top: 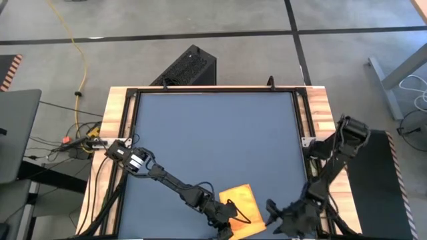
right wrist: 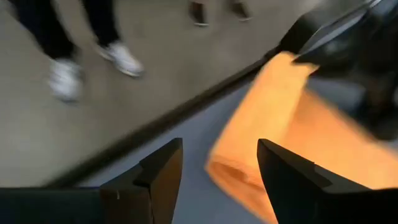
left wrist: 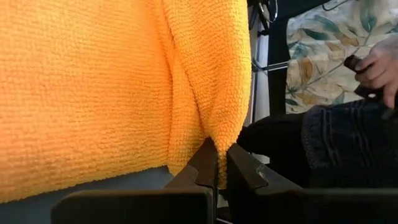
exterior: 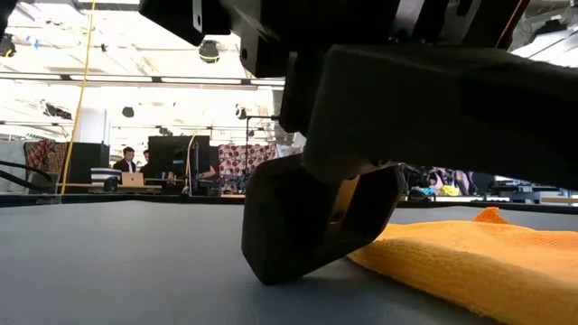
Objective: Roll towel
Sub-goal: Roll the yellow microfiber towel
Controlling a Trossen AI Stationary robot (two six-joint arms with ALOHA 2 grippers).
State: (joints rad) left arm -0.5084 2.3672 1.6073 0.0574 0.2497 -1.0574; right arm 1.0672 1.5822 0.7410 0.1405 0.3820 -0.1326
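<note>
We see one towel (top: 240, 207) on the table (top: 213, 133). Our left gripper (left wrist: 221, 173) pinches its edge. Our right gripper (right wrist: 219, 167) hangs beside it, fingers spread.

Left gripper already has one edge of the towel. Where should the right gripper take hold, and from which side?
Probably the towel's free near corner, opposite the left gripper's pinch. There the cloth bulges into a thick folded lip above the tabletop, so a finger could slide beneath. Bring the open right gripper in low from the towel's right side, where it already faces that lip.
</note>
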